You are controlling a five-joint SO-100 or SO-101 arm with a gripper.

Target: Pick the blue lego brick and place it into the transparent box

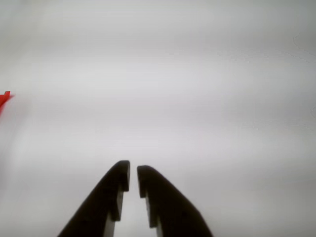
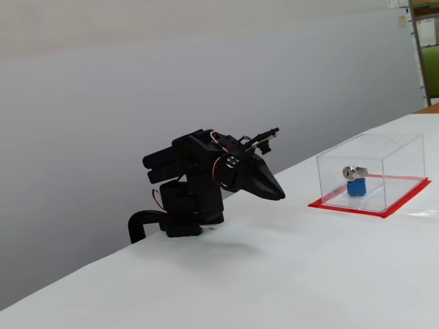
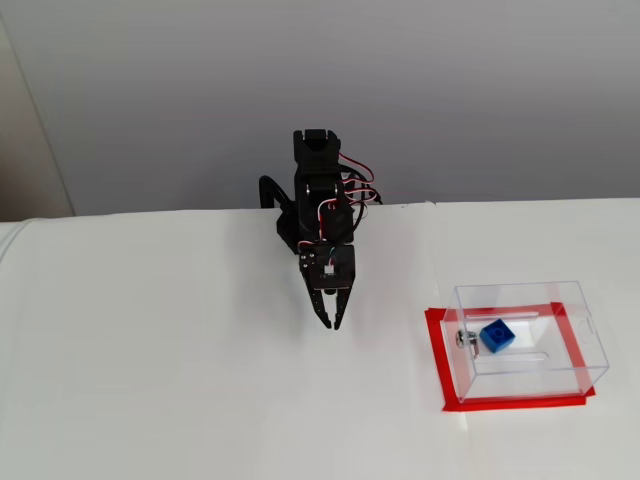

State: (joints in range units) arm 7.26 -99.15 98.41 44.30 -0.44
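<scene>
The blue lego brick (image 3: 496,336) (image 2: 355,186) lies inside the transparent box (image 3: 560,312) (image 2: 394,147), next to the small silver lock on the box's wall. The box stands on a red-edged base at the right of both fixed views. My gripper (image 3: 331,322) (image 2: 280,195) (image 1: 133,173) is well away from the box, folded back near the arm's base and pointing down at bare table. Its dark fingers (image 1: 113,190) are nearly together with only a thin slit between them and nothing in it. The wrist view shows only white table and a red sliver at the left edge.
White table (image 3: 150,380) all around, with a grey wall behind. The arm's base (image 3: 310,215) sits at the table's far edge. Some shelving (image 2: 426,48) shows at the top right corner of a fixed view.
</scene>
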